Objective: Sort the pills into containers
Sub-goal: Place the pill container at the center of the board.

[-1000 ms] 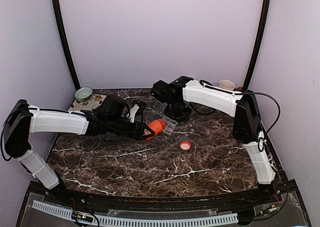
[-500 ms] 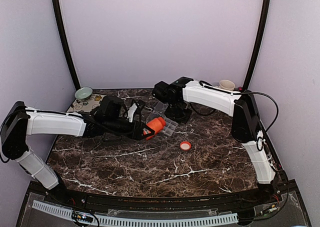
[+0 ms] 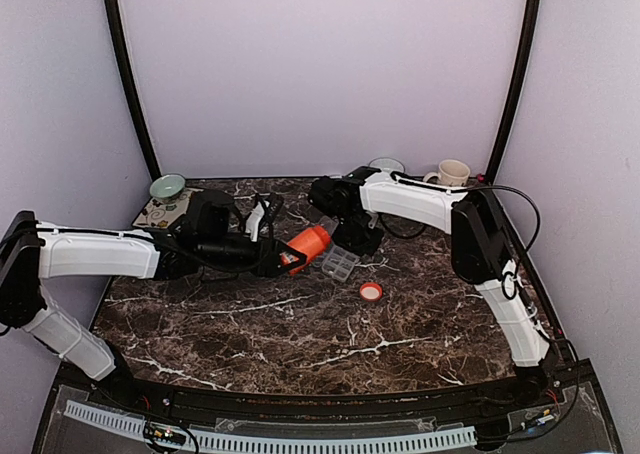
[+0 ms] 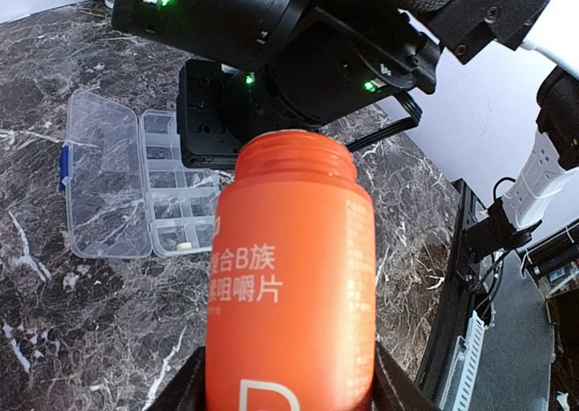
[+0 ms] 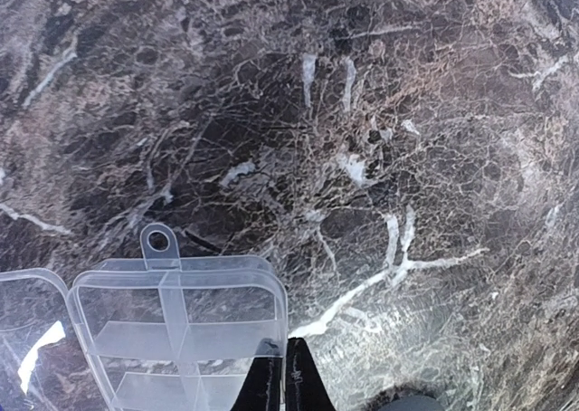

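- Two tools are in view. The left tool [image 4: 289, 396] is clamped around the orange bottle [image 4: 289, 275], its fingers spread to the bottle's width. The bottle is held by its lower body and tipped mouth-forward, with no cap on.
- The right tool [image 5: 276, 377] is fully shut, and the organiser box's thin outer wall is pinched between its tips. The tips are set at the rim of the organiser box [image 5: 172, 325]; whether the box is pressed down cannot be told.
- The organiser box lies on the bench [image 3: 300, 324], ahead of the left tool and to its left, beyond the bottle mouth. Its lid [image 4: 104, 180] is laid open flat beside the compartments.
- One pale pill [image 4: 184, 246] is seen in a compartment in the row nearest the left tool.
- The box is judged light, thin-walled and stiff, though crackable, and likely to slide on the polished bench. It is best pinned at a corner or pinched by an outer wall, not taken by the lid.
- Pills are judged small, hard and prone to bounce or roll, so a slow pour is called for.
- On the bottle label the white characters "合B族" and "咀嚼片" are read, with part of a large letter below. No writing is made out on the box.
- A round cap [image 3: 371, 291] lies on the bench, apart from both tools.
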`<state>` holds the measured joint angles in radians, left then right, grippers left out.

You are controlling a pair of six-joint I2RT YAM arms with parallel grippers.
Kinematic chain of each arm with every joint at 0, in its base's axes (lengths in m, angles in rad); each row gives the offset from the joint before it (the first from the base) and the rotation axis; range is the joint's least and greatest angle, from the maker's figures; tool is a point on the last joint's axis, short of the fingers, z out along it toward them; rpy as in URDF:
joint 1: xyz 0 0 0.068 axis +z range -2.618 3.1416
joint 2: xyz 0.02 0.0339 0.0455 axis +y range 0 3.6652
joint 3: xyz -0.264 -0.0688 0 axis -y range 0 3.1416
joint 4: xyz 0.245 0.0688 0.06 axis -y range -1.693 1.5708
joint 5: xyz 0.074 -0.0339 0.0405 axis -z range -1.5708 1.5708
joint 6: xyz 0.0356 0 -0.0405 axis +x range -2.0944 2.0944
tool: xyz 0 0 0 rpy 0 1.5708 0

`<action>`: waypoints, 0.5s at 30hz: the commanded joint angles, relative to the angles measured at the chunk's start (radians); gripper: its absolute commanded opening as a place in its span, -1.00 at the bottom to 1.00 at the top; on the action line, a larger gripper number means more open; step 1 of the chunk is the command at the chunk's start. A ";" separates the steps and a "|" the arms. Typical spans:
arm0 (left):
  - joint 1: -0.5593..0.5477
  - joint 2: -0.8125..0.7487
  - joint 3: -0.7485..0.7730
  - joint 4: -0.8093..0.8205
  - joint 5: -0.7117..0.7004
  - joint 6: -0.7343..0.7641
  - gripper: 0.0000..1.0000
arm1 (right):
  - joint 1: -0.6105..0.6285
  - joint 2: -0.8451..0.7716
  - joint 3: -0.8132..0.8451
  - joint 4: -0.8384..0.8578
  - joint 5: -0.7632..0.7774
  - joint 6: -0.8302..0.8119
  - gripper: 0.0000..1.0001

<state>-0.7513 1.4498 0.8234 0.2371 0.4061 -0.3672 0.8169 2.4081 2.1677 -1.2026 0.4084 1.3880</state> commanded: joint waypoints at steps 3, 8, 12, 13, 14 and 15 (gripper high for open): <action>-0.002 -0.061 -0.028 0.067 0.023 0.007 -1.00 | -0.009 0.047 0.000 0.007 -0.018 0.000 -1.00; -0.002 -0.069 -0.036 0.075 0.028 0.003 -1.00 | -0.013 0.059 -0.001 0.008 -0.032 0.002 -0.96; -0.002 -0.071 -0.034 0.078 0.035 0.008 -1.00 | -0.012 0.052 -0.015 0.012 -0.037 0.001 -0.82; -0.003 -0.070 -0.033 0.078 0.037 0.009 -1.00 | -0.012 0.048 -0.021 0.016 -0.037 0.000 -0.78; -0.002 -0.071 -0.031 0.079 0.037 0.009 -1.00 | -0.012 0.044 -0.026 0.022 -0.037 -0.003 -0.71; -0.002 -0.071 -0.031 0.078 0.037 0.010 -1.00 | -0.013 0.040 -0.032 0.028 -0.038 -0.007 -0.63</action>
<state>-0.7513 1.4216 0.8001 0.2687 0.4179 -0.3676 0.8097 2.4500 2.1632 -1.1908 0.3752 1.3888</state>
